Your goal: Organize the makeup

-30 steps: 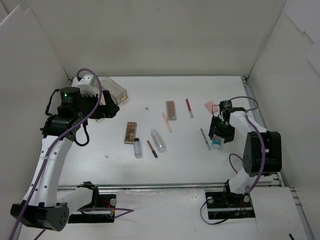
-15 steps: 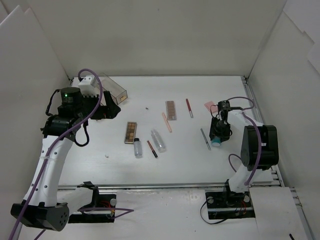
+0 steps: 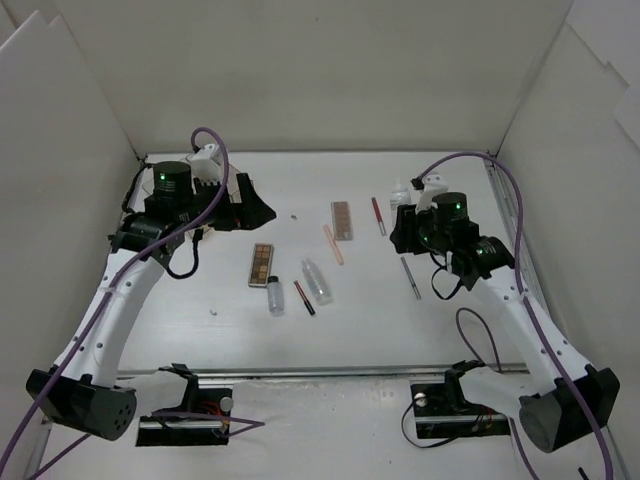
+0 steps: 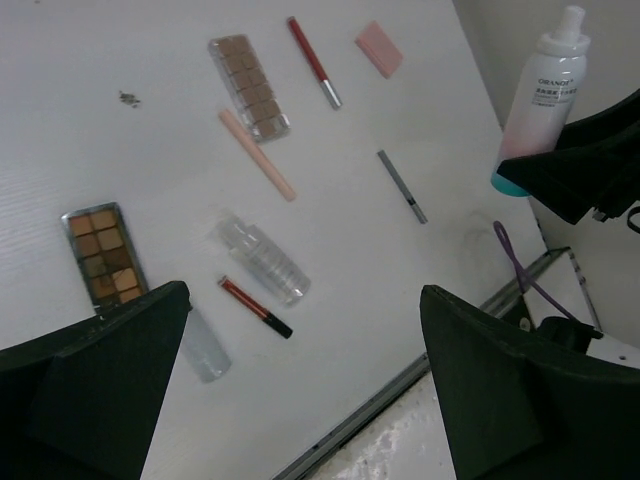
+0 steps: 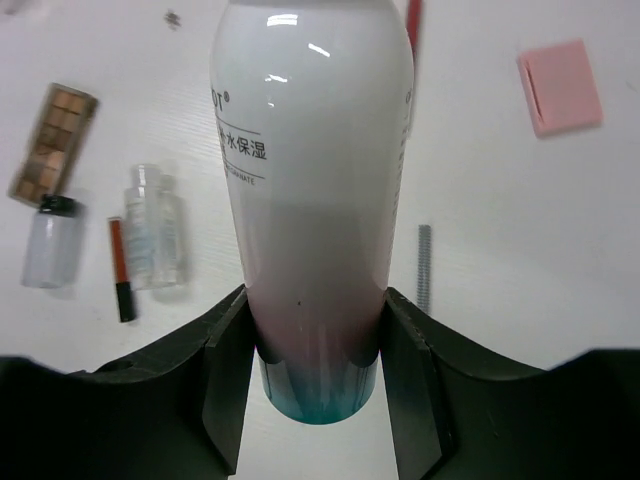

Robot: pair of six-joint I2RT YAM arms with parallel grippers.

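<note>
Bottle (image 5: 315, 200) aloft in right tool (image 5: 320, 385)

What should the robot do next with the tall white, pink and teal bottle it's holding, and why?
Probably carry the tall white, pink and teal bottle leftward, keeping it high. The right fingers clamp it near its base, and the slim grey pencil and brown eyeshadow palette lie on the table below its path. The left fingers stand wide open, maybe to receive it.

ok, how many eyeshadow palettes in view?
2. The near palette lies left of centre; the far palette lies right of it, mid-table. Others could hide under the left arm.
</note>
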